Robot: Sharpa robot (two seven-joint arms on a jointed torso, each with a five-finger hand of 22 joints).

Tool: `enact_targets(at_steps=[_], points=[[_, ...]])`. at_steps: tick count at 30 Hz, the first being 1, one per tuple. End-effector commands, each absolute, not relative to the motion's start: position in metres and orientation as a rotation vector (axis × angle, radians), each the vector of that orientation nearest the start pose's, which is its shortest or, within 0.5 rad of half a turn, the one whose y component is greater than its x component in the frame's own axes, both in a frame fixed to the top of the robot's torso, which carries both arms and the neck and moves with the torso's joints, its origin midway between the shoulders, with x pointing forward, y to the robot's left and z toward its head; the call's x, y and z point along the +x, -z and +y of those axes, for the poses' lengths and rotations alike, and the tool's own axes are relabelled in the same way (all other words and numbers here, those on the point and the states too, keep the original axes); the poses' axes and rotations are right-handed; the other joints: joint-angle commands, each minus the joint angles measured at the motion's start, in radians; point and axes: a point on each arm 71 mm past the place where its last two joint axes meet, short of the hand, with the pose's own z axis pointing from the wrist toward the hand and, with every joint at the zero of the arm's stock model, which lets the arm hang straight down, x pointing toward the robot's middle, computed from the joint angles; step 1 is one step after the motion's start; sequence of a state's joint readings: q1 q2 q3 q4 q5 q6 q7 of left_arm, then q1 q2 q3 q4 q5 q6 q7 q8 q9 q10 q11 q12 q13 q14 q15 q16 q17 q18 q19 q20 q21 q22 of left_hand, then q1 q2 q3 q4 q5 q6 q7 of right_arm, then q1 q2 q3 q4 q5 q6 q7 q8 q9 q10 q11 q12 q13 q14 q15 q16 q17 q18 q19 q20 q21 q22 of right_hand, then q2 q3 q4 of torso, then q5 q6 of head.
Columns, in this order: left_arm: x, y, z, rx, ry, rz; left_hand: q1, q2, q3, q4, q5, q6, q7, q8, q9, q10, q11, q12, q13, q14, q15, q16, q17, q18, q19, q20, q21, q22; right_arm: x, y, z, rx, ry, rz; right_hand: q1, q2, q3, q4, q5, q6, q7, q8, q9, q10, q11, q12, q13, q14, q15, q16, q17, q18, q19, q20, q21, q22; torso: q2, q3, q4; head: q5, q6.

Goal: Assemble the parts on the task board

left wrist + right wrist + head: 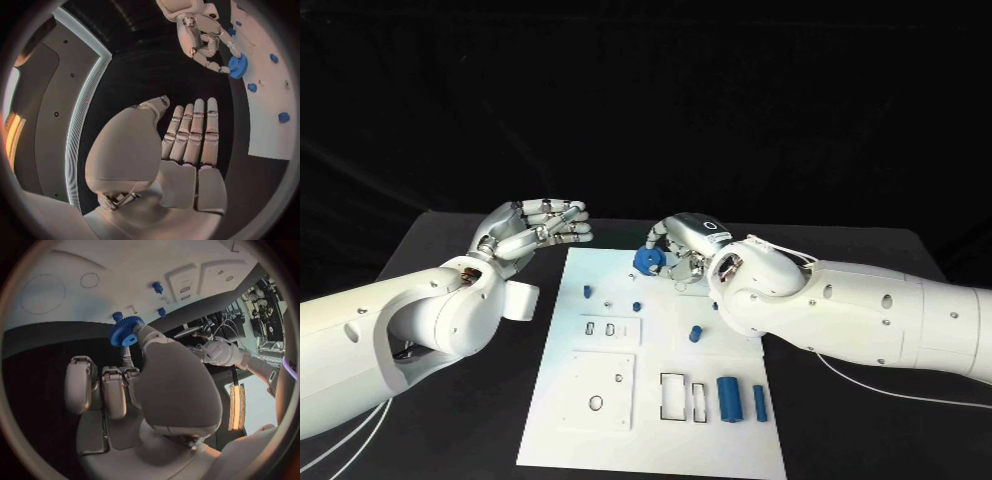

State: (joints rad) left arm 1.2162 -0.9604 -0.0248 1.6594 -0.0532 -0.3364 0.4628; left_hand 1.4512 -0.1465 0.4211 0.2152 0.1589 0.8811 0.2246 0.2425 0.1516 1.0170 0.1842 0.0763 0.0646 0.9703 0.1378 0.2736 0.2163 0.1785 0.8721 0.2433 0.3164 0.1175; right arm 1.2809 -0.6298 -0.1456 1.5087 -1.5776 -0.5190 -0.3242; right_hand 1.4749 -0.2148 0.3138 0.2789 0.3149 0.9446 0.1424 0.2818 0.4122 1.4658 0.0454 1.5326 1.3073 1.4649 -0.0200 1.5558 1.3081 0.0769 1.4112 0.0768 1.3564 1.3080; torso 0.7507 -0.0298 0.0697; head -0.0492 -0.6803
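1. holding a blue gear [649, 260] at its fingertips, your right hand [687, 245] sits over the far end of the task board [625, 420] — the gear is raised at the board's far edge, not yet seated on anything.
2. your left hand [531, 230] holds nothing, fingers loosely curled and apart, just off the board's far left corner.
3. the step in hand looks like carrying the gear to its post; the small blue pegs [587, 291] near that end seem the likely target, so you'll need to line up the gear's bore over one and lower it squarely.
4. the right wrist view shows the gear's teeth and centre hole, pinched between thumb and a finger.
5. the head view alone shows the two blue cylinders [728, 399] at the near end.
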Motion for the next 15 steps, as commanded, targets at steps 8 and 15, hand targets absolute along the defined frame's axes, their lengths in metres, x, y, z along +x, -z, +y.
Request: enact_targets(at_steps=[8,15], points=[[0.466,0.147,0.223,-0.990,1.618,1.341,-0.005,0.000,0.004,-0.001,-0.004,-0.008,0.019,-0.003,-0.001,0.006,0.004,-0.006,0.001,0.000,0.005,-0.005,0.001,0.004,0.000,0.007,-0.002,-0.001,0.486,0.181,-0.086,-0.236,-0.602,1.478,-0.005,-0.005,0.009,0.001,-0.004,0.032,-0.022,0.005,0.001,0.080,-0.006,0.005,0.227,0.096,-0.008,0.005,0.214,-0.013,0.009,0.003,0.007,0.013,0.002,0.0008,0.0002,0.006,-0.004],[0.466,0.147,0.222,-0.990,1.619,1.342,-0.005,0.000,0.004,-0.001,-0.004,-0.008,0.019,-0.003,-0.001,0.006,0.004,-0.006,0.001,0.000,0.005,-0.005,0.001,0.004,0.000,0.007,-0.002,-0.001,0.488,0.190,-0.079,-0.250,-0.599,1.497,-0.007,-0.006,0.012,0.002,-0.005,0.031,-0.022,0.004,0.001,0.080,-0.006,0.005,0.226,0.097,-0.008,0.006,0.214,-0.013,0.008,0.003,0.007,0.013,0.002,0.0005,-0.0017,0.008,-0.008]])
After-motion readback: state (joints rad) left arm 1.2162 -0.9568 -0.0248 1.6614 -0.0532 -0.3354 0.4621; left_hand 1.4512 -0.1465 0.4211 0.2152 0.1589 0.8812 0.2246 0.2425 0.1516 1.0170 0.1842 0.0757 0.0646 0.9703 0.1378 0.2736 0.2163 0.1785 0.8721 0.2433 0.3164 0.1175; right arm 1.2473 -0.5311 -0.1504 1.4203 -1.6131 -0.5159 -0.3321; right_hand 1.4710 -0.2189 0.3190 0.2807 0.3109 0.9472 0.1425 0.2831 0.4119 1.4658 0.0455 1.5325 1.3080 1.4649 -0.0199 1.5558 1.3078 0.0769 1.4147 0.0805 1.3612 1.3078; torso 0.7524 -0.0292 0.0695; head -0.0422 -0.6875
